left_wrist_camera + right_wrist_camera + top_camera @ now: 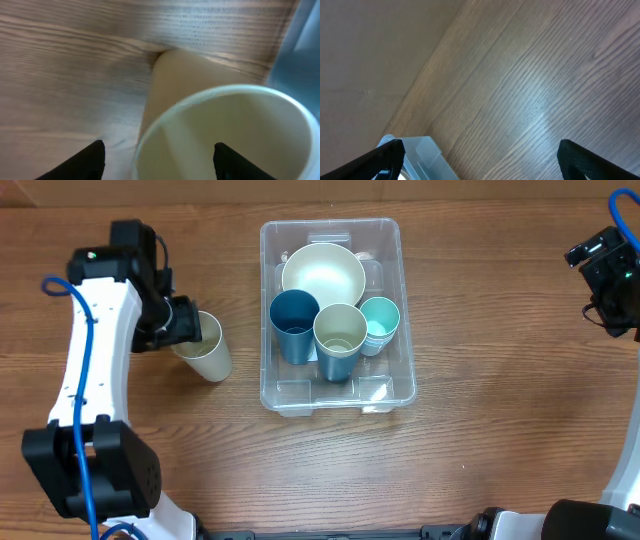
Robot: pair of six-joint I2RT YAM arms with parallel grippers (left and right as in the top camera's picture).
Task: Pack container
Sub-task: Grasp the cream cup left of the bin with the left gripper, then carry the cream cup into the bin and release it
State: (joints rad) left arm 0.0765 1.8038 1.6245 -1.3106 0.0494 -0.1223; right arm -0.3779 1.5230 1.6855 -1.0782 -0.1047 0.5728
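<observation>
The left gripper [160, 147] is at a tall cream cup [207, 348] that stands on the wooden table [480, 430], well to the left of the container [268, 300]. In the left wrist view its jaws are spread wide and straddle the cup's rim: one finger [86, 164] sits outside the wall, the other [234, 162] shows against the cup's inside. The jaws are parted, not clamped on the wall. A strip of bare table separates the cup from the container's left wall.

The container, a clear bin, lies in the middle of the table, long side running away from the robot. Inside it, a cream bowl [322, 277] fills the far half. In front of it stand a dark blue cup [294, 322], an olive-cream cup [339, 333] and a pale teal cup [380, 320], side by side and touching.

The right gripper [481, 145] hovers far to the right of the container with its jaws wide apart and nothing between them. Only the container's corner [422, 155] shows at the lower left of its wrist view.
</observation>
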